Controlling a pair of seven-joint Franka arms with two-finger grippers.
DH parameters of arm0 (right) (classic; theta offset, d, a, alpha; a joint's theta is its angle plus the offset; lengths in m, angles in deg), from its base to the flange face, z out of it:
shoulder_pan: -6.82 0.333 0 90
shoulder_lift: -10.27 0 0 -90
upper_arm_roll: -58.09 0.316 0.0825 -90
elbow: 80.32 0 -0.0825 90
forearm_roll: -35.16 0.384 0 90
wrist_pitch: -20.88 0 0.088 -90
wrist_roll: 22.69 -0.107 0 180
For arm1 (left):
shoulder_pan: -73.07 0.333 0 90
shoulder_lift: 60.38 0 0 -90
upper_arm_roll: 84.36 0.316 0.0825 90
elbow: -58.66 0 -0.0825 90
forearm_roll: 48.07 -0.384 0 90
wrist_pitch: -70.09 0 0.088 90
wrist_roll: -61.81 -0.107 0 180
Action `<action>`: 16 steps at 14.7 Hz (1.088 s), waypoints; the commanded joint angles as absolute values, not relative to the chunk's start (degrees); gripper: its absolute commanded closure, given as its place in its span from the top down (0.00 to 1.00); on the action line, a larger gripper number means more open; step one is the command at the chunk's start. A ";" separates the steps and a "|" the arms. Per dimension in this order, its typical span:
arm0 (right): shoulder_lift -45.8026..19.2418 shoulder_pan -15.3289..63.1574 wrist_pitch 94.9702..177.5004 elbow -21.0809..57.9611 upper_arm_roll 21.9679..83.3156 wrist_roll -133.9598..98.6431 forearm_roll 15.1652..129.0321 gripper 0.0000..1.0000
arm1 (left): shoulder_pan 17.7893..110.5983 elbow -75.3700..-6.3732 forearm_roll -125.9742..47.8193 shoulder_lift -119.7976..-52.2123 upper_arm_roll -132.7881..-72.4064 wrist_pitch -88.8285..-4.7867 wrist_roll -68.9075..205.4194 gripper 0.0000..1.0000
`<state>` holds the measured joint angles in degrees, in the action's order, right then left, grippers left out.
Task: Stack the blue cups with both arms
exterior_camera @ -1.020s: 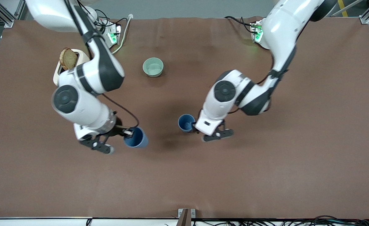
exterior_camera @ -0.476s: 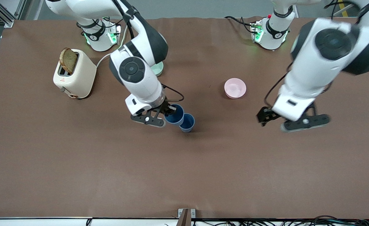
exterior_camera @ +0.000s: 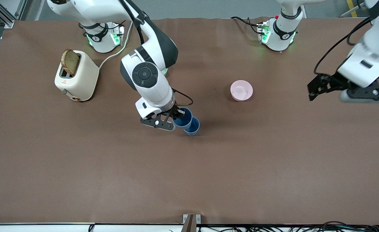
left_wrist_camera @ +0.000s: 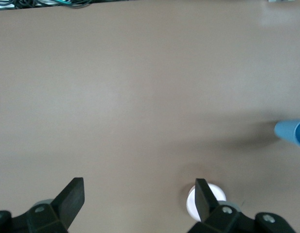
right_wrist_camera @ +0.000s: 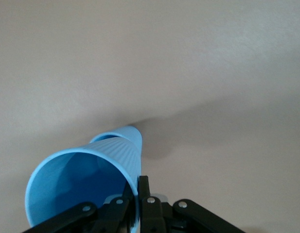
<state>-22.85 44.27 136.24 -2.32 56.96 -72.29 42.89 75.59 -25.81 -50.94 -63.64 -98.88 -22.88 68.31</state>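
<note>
Right gripper (exterior_camera: 176, 120) pinching the rim of one blue cup (exterior_camera: 181, 117), one finger inside and one outside the wall, mid-table. Held cup tilted, its base dipping into the mouth of the second blue cup (exterior_camera: 193, 126), which stands on the brown table (exterior_camera: 273, 167) just nearer the front camera than the held one. Seen only from the right wrist: the ribbed wall of the held cup (right_wrist_camera: 81, 184), black fingers (right_wrist_camera: 145, 194) closed narrow on its rim, and the lower cup's rim (right_wrist_camera: 128, 133) peeking out past it. Whether the held cup touches the lower cup's inner wall: cannot tell.

Left gripper (exterior_camera: 328, 88) up in the air over the table toward the left arm's end, still moving up and away from the cups. Fingers spread wide with nothing between them, plain in the left wrist view (left_wrist_camera: 137, 196), which also catches a sliver of blue cup (left_wrist_camera: 291, 132) at its edge and the pink bowl (left_wrist_camera: 201, 204) partly hidden by one finger.

Pink bowl (exterior_camera: 241, 90) between the cups and the left gripper. Toaster (exterior_camera: 76, 79) with a slice of bread (exterior_camera: 70, 62) standing in it, toward the right arm's end; a small red mark on its side, not readable. Green bowl (exterior_camera: 164, 71) mostly hidden under the right arm.

Broad bare table nearer the front camera than the cups, down to the table edge.
</note>
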 commanded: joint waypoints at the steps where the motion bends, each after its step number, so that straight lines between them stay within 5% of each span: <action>1: -22.78 44.70 138.21 -1.48 57.12 -73.40 43.07 0.01 | 69.74 -35.36 -49.56 -55.65 -90.80 -22.90 63.31 1.00; 5: -23.39 45.31 138.21 -1.31 57.12 -73.84 42.73 0.01 | 69.46 -39.59 -49.12 -51.51 -90.07 -22.46 62.95 1.00; 16: -26.46 45.57 140.22 -1.39 57.04 -73.58 42.28 0.02 | 69.46 -37.49 -47.29 -52.65 -90.51 -21.23 68.12 1.00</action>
